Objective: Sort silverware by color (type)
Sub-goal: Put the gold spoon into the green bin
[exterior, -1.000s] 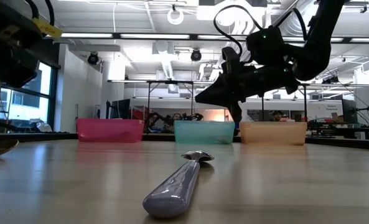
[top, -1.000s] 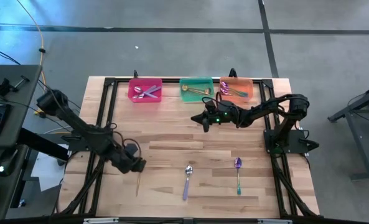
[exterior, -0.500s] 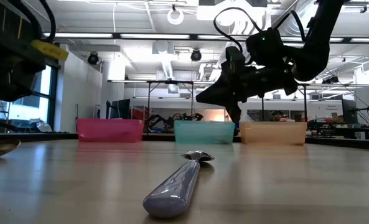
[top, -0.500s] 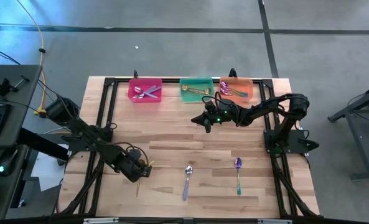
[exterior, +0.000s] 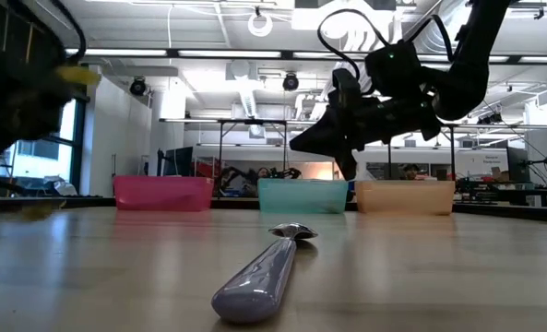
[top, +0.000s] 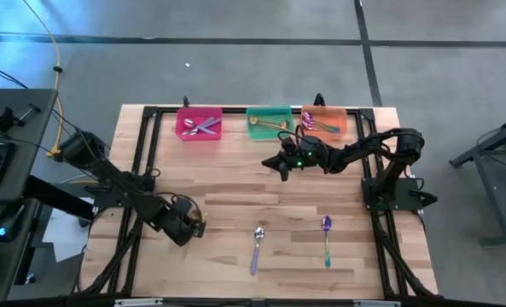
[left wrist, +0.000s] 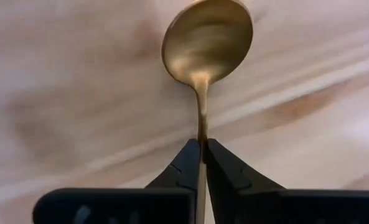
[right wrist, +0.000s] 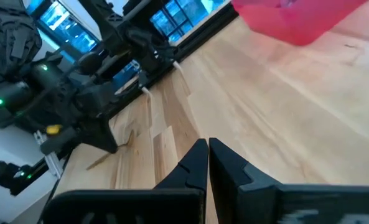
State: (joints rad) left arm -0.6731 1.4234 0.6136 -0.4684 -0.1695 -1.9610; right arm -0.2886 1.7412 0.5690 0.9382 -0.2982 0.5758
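Observation:
My left gripper (top: 191, 228) (left wrist: 203, 144) is low over the table's near left part, shut on a gold spoon (left wrist: 206, 43) whose bowl sticks out ahead of the fingers. A silver-lavender spoon (top: 257, 247) (exterior: 264, 272) and a purple spoon with a teal handle (top: 326, 240) lie flat on the wood near the front edge. My right gripper (top: 280, 164) (right wrist: 207, 146) hangs shut and empty above the table in front of the green bin (top: 269, 120). My left gripper pinches the gold spoon's thin handle (left wrist: 201, 132) between its two fingers, just behind the bowl. The handle runs back between the fingers, so they lie along it. The bowl faces up. Whether the spoon still rests on the wood cannot be told.
Three bins stand in a row at the far edge: pink (top: 199, 124), green, and orange (top: 324, 122), each with spoons inside. Black frame rails run along the table's left and right sides. The right arm's base (top: 389, 192) stands at the right.
My left gripper has shifted slightly toward the table's right and near edges over the gold spoon and taken hold of it. The handle that lay pointing toward the near edge no longer shows there, and the spoon is blurred in the low view.

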